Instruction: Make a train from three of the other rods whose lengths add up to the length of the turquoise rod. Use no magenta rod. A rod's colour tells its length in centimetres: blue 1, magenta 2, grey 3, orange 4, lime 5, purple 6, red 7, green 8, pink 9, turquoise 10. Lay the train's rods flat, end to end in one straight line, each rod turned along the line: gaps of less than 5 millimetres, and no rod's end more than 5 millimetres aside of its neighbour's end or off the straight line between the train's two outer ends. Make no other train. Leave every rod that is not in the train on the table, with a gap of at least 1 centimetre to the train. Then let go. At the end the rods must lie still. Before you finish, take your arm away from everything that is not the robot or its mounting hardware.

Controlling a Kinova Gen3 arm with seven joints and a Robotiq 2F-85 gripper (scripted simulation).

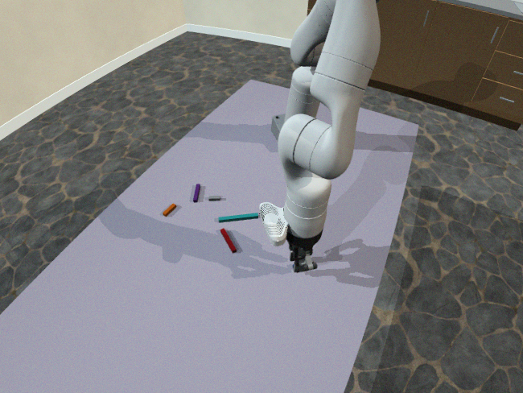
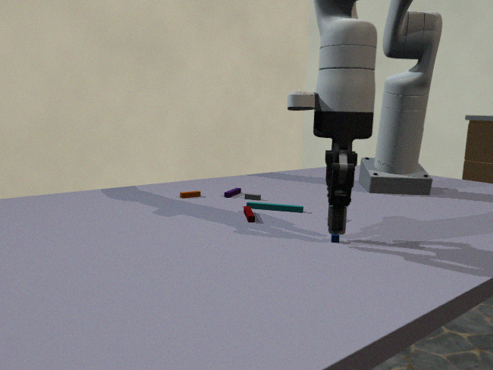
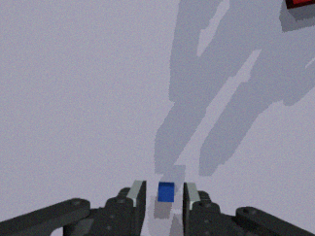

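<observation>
A small blue rod (image 3: 166, 191) lies on the table, also seen in the exterior view (image 2: 335, 238). My gripper (image 3: 164, 197) points straight down over it, fingers narrowly open on either side with a gap to each, fingertips (image 2: 336, 230) just above the rod. In the top view the gripper (image 1: 302, 266) hides the blue rod. The turquoise rod (image 1: 238, 217) lies flat to the left. The red rod (image 1: 228, 240) lies near it. Farther off lie the purple rod (image 1: 196, 192), the grey rod (image 1: 214, 197) and the orange rod (image 1: 169, 209), all apart from one another.
The arm's base (image 2: 394, 179) stands at the back of the table. The red rod's corner shows at the top right of the wrist view (image 3: 301, 3). The table's right edge (image 2: 418, 322) is near. No magenta rod is in view.
</observation>
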